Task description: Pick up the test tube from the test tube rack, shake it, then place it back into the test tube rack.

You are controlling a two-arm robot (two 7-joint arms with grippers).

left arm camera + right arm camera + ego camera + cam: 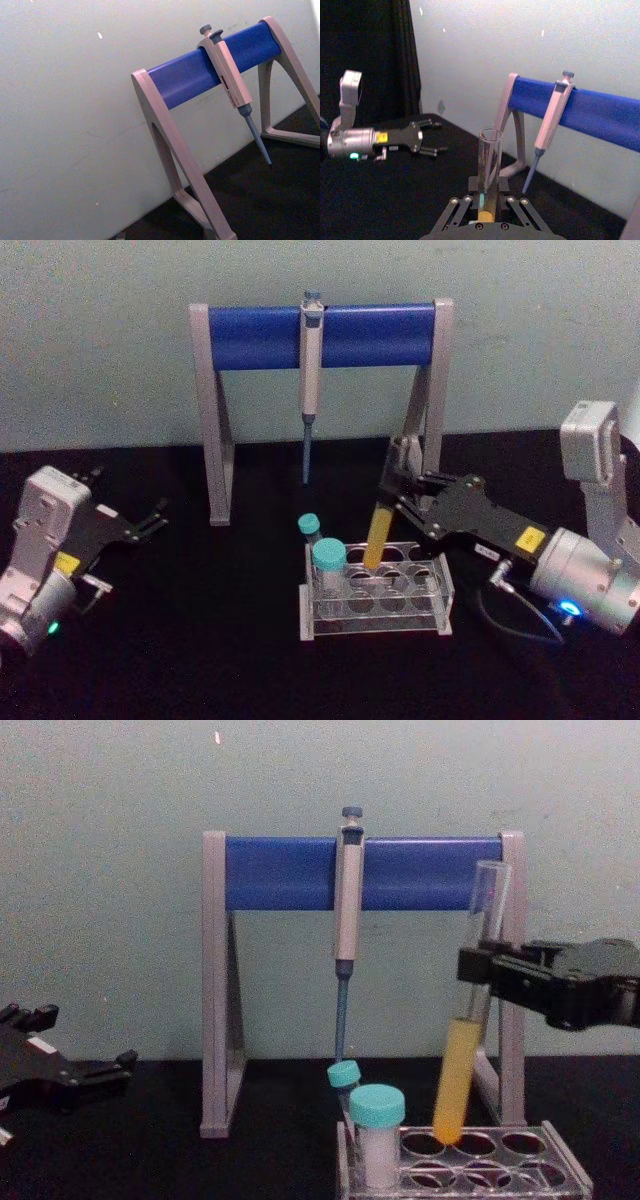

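The test tube (460, 1060), clear glass with yellow-orange liquid in its lower part, leans slightly. Its round bottom is level with the mouth of a back-row hole of the clear test tube rack (565, 1182). My right gripper (478, 975) comes in from the right and is shut on the tube's upper half. From the head, the tube (378, 535) rises from the rack (375, 622) with the right gripper (385, 502) on it. In the right wrist view the tube (487, 165) stands between the fingers (465, 201). My left gripper (150, 520) rests open at the far left.
A grey-and-blue pipette stand (320, 335) stands behind the rack with a grey pipette (310, 370) hanging from it. Two teal-capped vials (328, 565) sit in the rack's left holes. The black table runs back to a pale wall.
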